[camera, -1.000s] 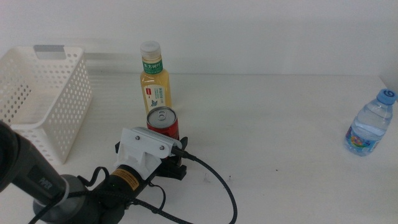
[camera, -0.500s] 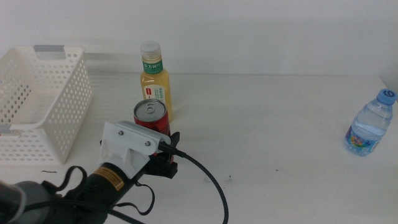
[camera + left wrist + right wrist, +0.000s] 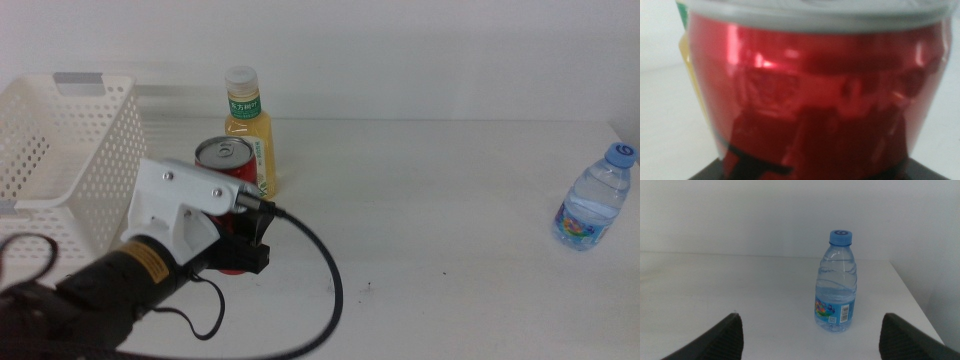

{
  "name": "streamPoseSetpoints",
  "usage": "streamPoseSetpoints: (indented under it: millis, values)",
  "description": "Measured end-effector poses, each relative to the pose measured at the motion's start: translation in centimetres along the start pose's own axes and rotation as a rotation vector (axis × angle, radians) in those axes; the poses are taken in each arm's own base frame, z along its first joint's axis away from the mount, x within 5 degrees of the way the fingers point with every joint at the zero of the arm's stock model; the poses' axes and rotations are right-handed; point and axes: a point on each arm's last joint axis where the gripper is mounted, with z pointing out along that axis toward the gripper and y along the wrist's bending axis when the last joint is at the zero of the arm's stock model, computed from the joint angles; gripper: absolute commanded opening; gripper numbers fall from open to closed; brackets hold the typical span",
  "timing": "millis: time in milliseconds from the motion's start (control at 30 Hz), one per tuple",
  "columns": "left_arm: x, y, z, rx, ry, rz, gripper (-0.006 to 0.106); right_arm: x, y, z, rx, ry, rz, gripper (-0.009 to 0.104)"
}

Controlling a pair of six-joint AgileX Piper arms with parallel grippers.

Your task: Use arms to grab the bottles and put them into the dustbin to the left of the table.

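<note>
- The red can [image 3: 226, 172] stands upright between my left gripper's [image 3: 243, 238] jaws, pinched low on its body; its silver top with the pull tab faces up. In the left wrist view the can [image 3: 815, 100] fills nearly everything — glossy red, pale rim above, dark jaw ends at its foot. I judge it is lifted a little off the table [image 3: 440, 200]; its base shows just below my gripper's fingers.
- Its long axis is vertical, and the dustbin [image 3: 90, 170] lies to my left of the can, just beside my left arm. So the carry goes sideways over the perforated near wall, can kept upright (a tilt could clip the rim).
- Just behind the can stands the yellow tea bottle [image 3: 248, 125], upright, white cap on; whether the two touch I cannot tell. A sliver of yellow and green shows past the can's edge at the wrist camera.
- The tea bottle's green neck label carries light characters and there is a small red patch on its body label — too small for me to read. No brand is legible on the can.
- The water bottle [image 3: 597, 198] stands upright far off near the table's right edge, well apart from the others.
- My right gripper [image 3: 810, 335] waits facing that water bottle [image 3: 837, 282], jaws spread wide with nothing between them; it is the nearer arm for that bottle. Its blue label shows colourful print I cannot make out.
</note>
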Motion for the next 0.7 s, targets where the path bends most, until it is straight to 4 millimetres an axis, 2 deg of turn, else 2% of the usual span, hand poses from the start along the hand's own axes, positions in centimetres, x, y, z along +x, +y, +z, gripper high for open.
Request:
streamPoseSetpoints:
  millis: [233, 400, 700]
  values:
    - [-2.8, -0.4, -0.3, 0.004, 0.122, -0.004, 0.014, 0.0, 0.0, 0.0, 0.0, 0.0, 0.0, 0.083]
    - [-4.2, -0.6, -0.2, -0.001, 0.281, -0.007, 0.014, 0.0, 0.0, 0.0, 0.0, 0.0, 0.0, 0.083]
    - [-7.7, 1.1, -0.4, -0.056, 0.436, 0.003, 0.014, 0.0, 0.0, 0.0, 0.0, 0.0, 0.0, 0.083]
